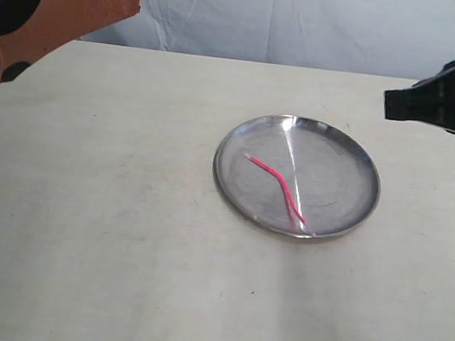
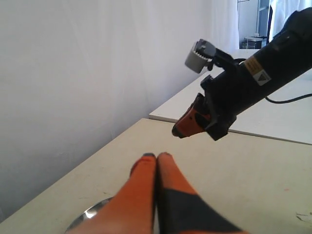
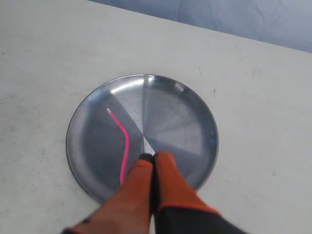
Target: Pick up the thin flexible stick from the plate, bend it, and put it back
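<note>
Exterior view: the stick (image 1: 282, 190) lies kinked in the plate (image 1: 337, 170) on the worktop (image 1: 123, 233). Left wrist view: the left gripper (image 2: 156, 156) is clenched on nothing, up off the worktop. Right wrist view: the right gripper (image 3: 148, 157) is clenched and empty above the plate. The stick looks feather-light, springy and slippery on metal, so I'd pinch near the kink.

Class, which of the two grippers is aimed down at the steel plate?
The right gripper: its shut tips point at the plate holding the pink stick. The left gripper points away across the table, toward the other arm.
</note>
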Controlling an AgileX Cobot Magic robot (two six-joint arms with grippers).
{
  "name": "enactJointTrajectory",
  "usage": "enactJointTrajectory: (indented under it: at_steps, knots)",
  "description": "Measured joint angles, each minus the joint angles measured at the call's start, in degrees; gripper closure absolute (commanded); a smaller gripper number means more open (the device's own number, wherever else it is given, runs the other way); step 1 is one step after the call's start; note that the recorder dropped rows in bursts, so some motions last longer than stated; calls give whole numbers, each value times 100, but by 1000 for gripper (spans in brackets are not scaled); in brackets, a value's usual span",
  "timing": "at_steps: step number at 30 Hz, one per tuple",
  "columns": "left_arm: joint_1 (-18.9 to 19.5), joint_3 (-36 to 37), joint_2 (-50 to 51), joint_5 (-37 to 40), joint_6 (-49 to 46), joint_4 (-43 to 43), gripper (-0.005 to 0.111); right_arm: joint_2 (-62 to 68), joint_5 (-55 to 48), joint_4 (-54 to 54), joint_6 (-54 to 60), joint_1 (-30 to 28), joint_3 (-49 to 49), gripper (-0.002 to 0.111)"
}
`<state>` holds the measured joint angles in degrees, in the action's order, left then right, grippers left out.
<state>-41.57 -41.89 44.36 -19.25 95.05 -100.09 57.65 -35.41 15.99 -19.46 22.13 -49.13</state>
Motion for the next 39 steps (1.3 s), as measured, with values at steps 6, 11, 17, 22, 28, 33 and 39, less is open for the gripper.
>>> enactJointTrajectory:
  at_steps: [6, 11, 17, 22, 28, 33, 39]
  knots:
    - [0, 0, 0, 0, 0, 0, 107, -501, -82, 0, 0, 0, 0, 108]
    - [0, 0, 0, 0, 0, 0, 107, -665, -93, 0, 0, 0, 0, 108]
    - [0, 0, 0, 0, 0, 0, 107, -820, -149, -22, 0, 0, 0, 108]
    - [0, 0, 0, 0, 0, 0, 107, -1470, -170, -83, 15, -24, 0, 108]
    - [0, 0, 0, 0, 0, 0, 107, -2606, -48, -478, 38, -598, 408, 108]
    - [0, 0, 0, -13, 0, 0, 107, -3704, 773, -993, 38, -1503, 1989, 108]
    - [0, 0, 0, -22, 0, 0, 107, -4947, 2278, -1262, 38, -2068, 3950, 108]
